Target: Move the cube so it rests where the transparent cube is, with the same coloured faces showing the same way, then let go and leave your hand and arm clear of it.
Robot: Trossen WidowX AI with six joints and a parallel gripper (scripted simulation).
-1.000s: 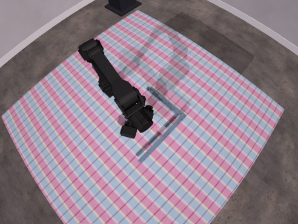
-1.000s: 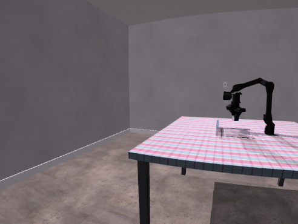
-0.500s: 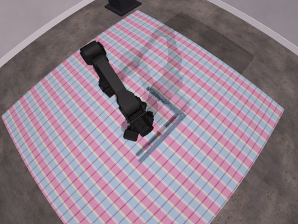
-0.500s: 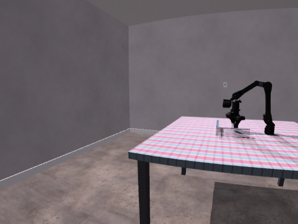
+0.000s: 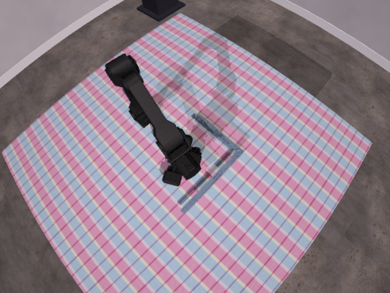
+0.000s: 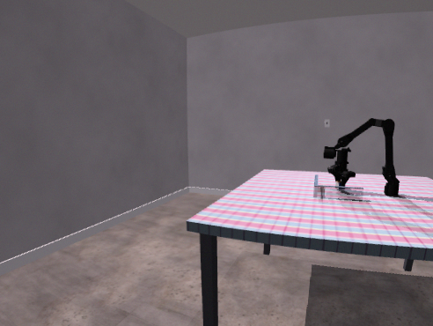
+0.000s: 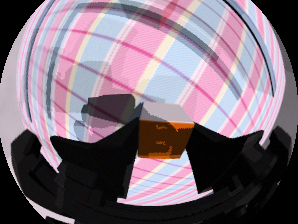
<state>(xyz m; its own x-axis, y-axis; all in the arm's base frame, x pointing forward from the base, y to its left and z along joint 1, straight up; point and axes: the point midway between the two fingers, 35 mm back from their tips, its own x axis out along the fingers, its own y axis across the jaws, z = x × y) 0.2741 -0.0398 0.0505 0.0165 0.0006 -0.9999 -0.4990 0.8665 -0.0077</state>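
The cube shows an orange face towards the wrist camera and a pale side face. My gripper is shut on it, one dark finger on each side, and holds it just above the plaid table top. In the top view the hand hides the cube. The transparent cube shows as a dark see-through block on the table, close to the left of the held cube. A grey see-through L-shaped frame lies just beyond the gripper.
The arm reaches from its base near the table's back. A black pedestal stands on the floor behind the table. The table edges are far from the gripper.
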